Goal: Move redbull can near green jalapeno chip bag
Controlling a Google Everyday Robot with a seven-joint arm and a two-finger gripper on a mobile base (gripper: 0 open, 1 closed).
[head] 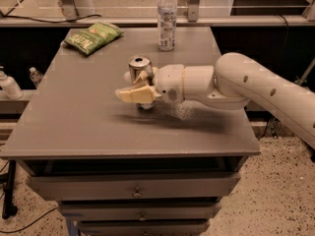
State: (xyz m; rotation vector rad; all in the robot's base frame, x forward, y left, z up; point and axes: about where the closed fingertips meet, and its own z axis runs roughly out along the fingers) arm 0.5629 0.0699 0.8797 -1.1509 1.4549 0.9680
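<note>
The redbull can [140, 66], silver with a pull-tab top, is upright at the middle of the grey table [74, 127]. My gripper [133, 86] reaches in from the right, its cream fingers [132, 95] closed on the can's sides, one in front and one behind. The can's middle is hidden by the front finger. The green jalapeno chip bag [93, 36] lies flat at the table's far left corner, well away from the can.
A clear plastic water bottle [167, 19] stands at the table's far edge, behind the can. The white arm [246, 85] spans the table's right side. Drawers [135, 191] sit under the table. A white bottle [9, 85] stands on a lower shelf at left.
</note>
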